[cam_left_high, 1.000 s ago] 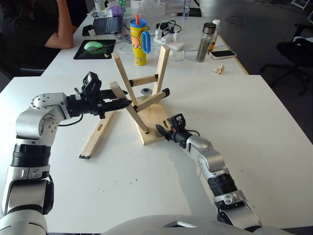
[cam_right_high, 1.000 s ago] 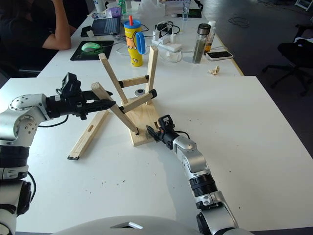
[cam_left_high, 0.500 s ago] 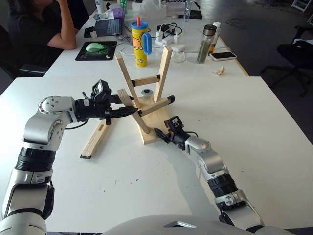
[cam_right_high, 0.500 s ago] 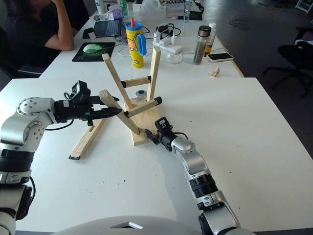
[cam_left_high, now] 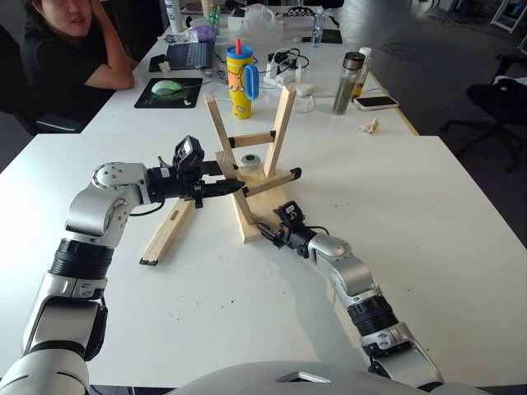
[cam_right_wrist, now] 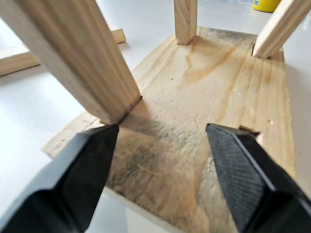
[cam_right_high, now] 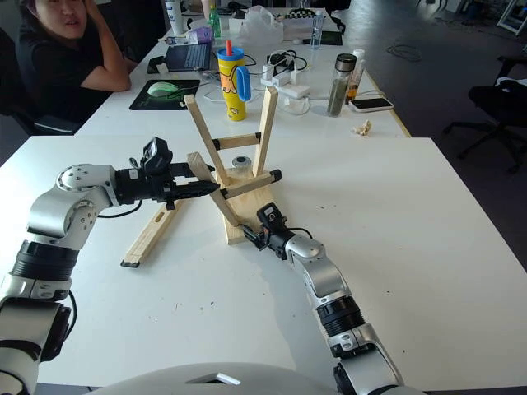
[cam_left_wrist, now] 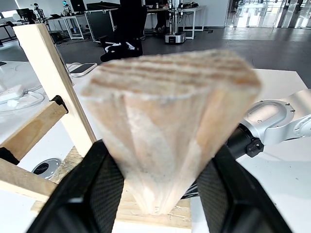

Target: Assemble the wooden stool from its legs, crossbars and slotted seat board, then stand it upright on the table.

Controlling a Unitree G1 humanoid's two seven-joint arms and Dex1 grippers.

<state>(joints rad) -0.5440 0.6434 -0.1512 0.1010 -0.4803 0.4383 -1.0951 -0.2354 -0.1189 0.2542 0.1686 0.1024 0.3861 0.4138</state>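
The stool lies upside down: its seat board (cam_left_high: 273, 201) rests flat on the white table, with two legs (cam_left_high: 282, 123) rising from it, joined by a crossbar (cam_left_high: 254, 138). A second crossbar (cam_left_high: 272, 181) runs to a slanted leg (cam_left_high: 234, 193). My left gripper (cam_left_high: 235, 187) is shut on that slanted leg near its top end (cam_left_wrist: 165, 121). At the board's near corner (cam_right_wrist: 194, 121), my right gripper (cam_left_high: 270, 235) is open, its fingers (cam_right_wrist: 82, 179) wide apart just above the wood. A loose slotted wooden piece (cam_left_high: 169, 232) lies flat on the table to the left.
Behind the stool sit a round table grommet (cam_left_high: 249, 160), a yellow cup (cam_left_high: 240, 70), a bottle (cam_left_high: 349, 72), a phone (cam_left_high: 375, 103) and cables. A person sits at the far left by a mouse pad (cam_left_high: 169, 89). White tabletop (cam_left_high: 403, 197) stretches to the right.
The whole picture has shifted with the camera. My left gripper keeps hold of the slanted leg, which looks a little more upright. My right gripper stays at the board's near corner.
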